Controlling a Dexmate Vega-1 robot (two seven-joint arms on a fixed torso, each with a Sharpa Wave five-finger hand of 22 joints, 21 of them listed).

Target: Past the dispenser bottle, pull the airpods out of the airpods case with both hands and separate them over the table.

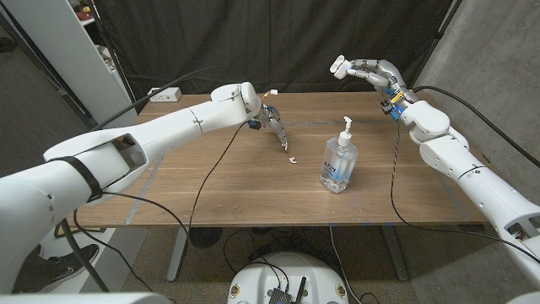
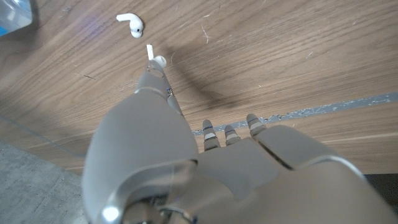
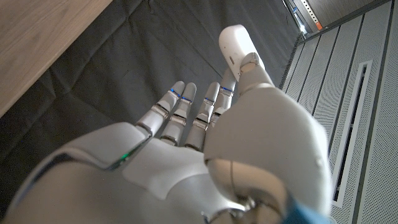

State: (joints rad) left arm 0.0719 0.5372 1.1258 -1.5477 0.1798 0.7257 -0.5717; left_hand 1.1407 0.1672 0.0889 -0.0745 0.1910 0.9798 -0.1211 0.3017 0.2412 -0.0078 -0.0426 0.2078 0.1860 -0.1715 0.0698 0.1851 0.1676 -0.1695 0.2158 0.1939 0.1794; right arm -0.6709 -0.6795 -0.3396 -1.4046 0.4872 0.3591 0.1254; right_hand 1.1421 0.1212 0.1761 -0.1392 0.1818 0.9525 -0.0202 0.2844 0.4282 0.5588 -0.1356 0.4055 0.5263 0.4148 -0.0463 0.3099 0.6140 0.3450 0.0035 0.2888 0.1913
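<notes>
A: Status, right hand?
B: Right hand [image 1: 371,69] is raised above the far right corner of the bench [image 1: 236,194]. It holds the white earbud case [image 1: 337,64] at its fingertips. In the right wrist view the case [image 3: 235,45] sits pinched at the top of the hand [image 3: 211,149], other fingers straight, dark curtain behind.

A: Left hand?
B: Left hand [image 1: 276,125] reaches down over the bench centre, fingers pointing at the wood. In the left wrist view one earbud [image 2: 153,57] sits at the tip of the extended fingers [image 2: 155,84], stem up. Looks held, but the grip itself is partly hidden by the hand [image 2: 186,162].

A: 2nd earbud?
B: Lies loose on the bench [image 2: 261,56], just beside the held one [image 2: 132,23]. In the head view it shows as a small white piece [image 1: 293,158] just below the left hand's fingertips.

A: Ref. object?
B: Clear pump bottle [image 1: 339,159] stands upright, right of centre, near the loose earbud, not touching. Case is well apart from both earbuds.

A: Other items?
B: Black cables run across the bench from both arms.
</notes>
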